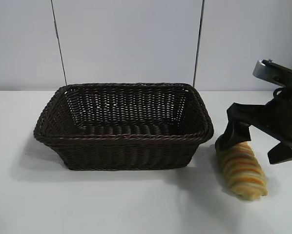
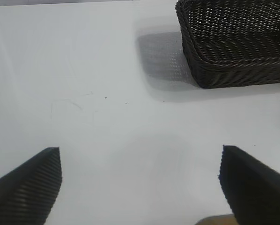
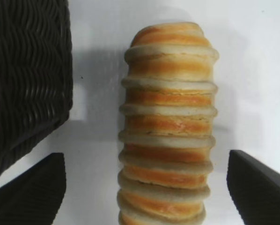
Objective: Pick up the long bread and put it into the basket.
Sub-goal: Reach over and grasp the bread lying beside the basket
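Two right pincer (image 3: 144, 187) fingers astride long bread (image 3: 168, 126), basket (image 3: 27, 79) beside

My right gripper (image 3: 144, 187) straddles the long bread (image 3: 168, 126) with gaps both sides; basket (image 3: 27, 70) wall crowds one finger.
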### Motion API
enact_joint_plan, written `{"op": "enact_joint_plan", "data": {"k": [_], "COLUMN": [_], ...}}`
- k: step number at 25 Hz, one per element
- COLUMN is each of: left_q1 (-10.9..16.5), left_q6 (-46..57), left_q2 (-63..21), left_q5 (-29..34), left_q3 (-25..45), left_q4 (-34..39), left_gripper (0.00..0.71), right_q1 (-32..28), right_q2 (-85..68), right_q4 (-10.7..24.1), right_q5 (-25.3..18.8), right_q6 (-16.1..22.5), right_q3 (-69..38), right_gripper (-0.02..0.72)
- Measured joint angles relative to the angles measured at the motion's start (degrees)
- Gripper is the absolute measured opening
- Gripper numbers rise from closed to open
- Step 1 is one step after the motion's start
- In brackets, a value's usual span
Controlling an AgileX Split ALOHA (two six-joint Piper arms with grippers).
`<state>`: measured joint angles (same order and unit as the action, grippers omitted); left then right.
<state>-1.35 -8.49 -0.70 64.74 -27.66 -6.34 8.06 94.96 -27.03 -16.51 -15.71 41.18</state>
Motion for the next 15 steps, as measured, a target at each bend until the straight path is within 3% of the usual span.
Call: {"op": "enact_joint_plan", "data": {"k": [3, 10, 12, 15], "left_q1": [0.0, 0.0, 0.0, 0.0], "left_q6": [0.0, 0.0, 0.0, 0.0], "left_q2": [0.0, 0.0, 0.0, 0.0], "left_q5": [0.0, 0.0, 0.0, 0.0], "left_q3": [0.0, 0.0, 0.0, 0.0], "left_q4": [0.05, 0.05, 0.05, 0.05], "left_gripper": [0.659, 0.659, 0.659, 0.659], "right_q1": [0.0, 0.0, 0.0, 0.0], "right_q2": [0.0, 1.16, 2.1, 3.54], "right_q4": [1.79, 2.02, 2.02, 1.95], "right_q5": [0.0, 0.0, 0.0, 0.0], "right_q6": [1.67, 3.45, 3.71, 4.86], "right_q3": [0.0, 0.0, 0.0, 0.05], "right_gripper": [0.662, 0.64, 0.605, 0.485]}}
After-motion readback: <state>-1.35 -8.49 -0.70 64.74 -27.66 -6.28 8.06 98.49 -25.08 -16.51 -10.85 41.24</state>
